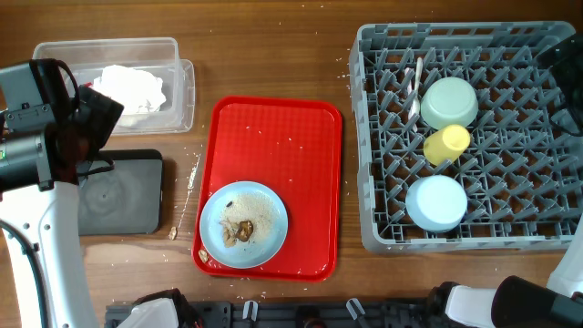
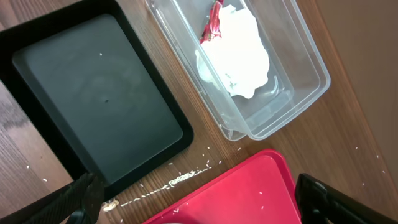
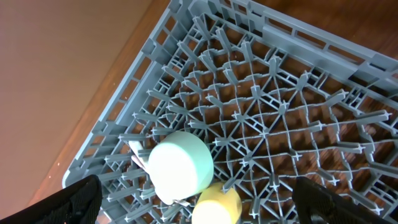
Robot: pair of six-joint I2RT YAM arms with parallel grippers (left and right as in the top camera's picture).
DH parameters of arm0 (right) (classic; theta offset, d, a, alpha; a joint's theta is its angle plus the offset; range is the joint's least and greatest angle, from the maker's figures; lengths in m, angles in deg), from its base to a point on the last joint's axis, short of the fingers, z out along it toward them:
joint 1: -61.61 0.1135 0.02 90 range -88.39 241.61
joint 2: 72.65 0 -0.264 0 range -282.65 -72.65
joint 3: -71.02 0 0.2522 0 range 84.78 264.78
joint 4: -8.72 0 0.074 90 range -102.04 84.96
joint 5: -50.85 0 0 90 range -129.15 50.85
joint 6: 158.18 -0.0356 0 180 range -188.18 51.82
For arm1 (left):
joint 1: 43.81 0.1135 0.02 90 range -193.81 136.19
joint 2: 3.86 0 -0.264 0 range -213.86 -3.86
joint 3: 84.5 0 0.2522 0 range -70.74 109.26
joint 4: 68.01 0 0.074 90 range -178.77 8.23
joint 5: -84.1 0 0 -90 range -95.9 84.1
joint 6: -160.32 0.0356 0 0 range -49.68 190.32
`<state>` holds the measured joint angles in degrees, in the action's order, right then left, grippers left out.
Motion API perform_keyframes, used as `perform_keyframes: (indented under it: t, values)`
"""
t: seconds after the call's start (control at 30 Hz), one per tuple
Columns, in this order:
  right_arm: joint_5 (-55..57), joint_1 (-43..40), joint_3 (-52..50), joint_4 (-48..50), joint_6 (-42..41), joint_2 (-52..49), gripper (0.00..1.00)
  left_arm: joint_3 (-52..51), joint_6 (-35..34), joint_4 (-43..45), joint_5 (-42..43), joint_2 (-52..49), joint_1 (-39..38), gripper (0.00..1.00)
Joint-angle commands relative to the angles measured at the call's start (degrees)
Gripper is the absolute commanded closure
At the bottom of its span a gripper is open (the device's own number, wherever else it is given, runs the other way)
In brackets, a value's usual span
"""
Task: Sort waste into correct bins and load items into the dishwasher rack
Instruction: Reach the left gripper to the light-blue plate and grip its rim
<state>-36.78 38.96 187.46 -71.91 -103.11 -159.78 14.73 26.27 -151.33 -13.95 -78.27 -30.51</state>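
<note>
Plainly, the napkins (image 1: 132, 91) lie in the clear tub (image 1: 173, 55) at far left, with the black tray (image 1: 118, 196) just nearer. The green bowl (image 1: 449, 102), yellow cup (image 1: 446, 144) and blue bowl (image 1: 436, 202) sit in the grey rack (image 1: 360, 91) on the right. The plate (image 1: 264, 205) with scraps (image 1: 242, 230) rests on the red tray (image 1: 273, 137) – left claw (image 2: 199, 205) and right claw (image 3: 202, 199) both gape wide, empty.

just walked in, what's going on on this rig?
Table-clearing job, partway done. Napkins are in the clear tub; pale green bowl, yellow cup and blue bowl sit in the rack. The plate with food scraps is on the red tray. Left gripper hangs open near the black tray, right gripper open above the rack, both empty.
</note>
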Motion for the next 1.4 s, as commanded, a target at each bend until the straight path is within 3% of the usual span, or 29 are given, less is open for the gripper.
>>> perform_keyframes:
  t: [0.0,0.07,0.13,0.27,0.33,0.4,0.5,0.63,0.73,0.9,0.97,1.2,1.37]
  values:
    - [-0.66,0.17,-0.24,0.04,-1.25,-0.57,0.00,0.20,-0.11,-1.14,9.66,0.11,0.37,0.00]
    - [-0.63,0.17,-0.22,0.07,-1.27,-0.63,0.00,-0.85,3.50,-1.97,27.52,-0.09,-1.25,0.00]
    - [-0.63,0.17,-0.22,0.04,-1.25,-0.66,0.00,-2.45,6.58,-1.95,32.22,-0.35,-5.44,0.00]
    - [-0.66,0.17,-0.24,0.07,-1.25,-0.66,0.00,-5.73,5.18,-1.81,23.28,-1.20,-18.43,0.03]
    - [-0.66,0.17,-0.24,0.07,-1.25,-0.66,0.00,-7.13,1.01,-1.86,17.16,-1.99,-23.76,0.08]
    - [-0.63,0.17,-0.22,0.04,-1.25,-0.68,0.00,-9.38,-3.67,-1.20,12.52,-3.78,-30.69,0.25]
    - [-0.66,0.17,-0.22,0.04,-1.25,-0.66,0.00,-12.07,-9.16,1.03,10.88,-8.22,-39.80,0.34]
    - [-0.66,0.17,-0.24,0.04,-1.25,-0.68,0.00,-12.57,-24.33,2.73,6.03,-19.32,-50.77,0.34]
    - [-0.66,0.17,-0.22,0.07,-1.25,-0.66,0.00,-12.57,-32.00,7.26,6.27,-28.70,-55.34,0.34]
    - [-0.66,0.17,-0.24,0.04,-1.27,-0.68,0.00,-12.57,-34.86,9.44,6.19,-34.93,-56.04,0.33]
    - [-0.66,0.17,-0.24,0.07,-1.27,-0.68,0.00,-12.57,-34.88,10.64,5.97,-36.02,-56.00,0.39]
    - [-0.66,0.17,-0.24,0.07,-1.25,-0.68,0.01,-12.63,-34.84,11.58,5.77,-39.01,-55.82,0.48]
    - [-0.66,0.17,-0.22,0.07,-1.25,-0.68,0.00,-12.79,-34.84,11.74,4.90,-39.01,-55.84,0.72]
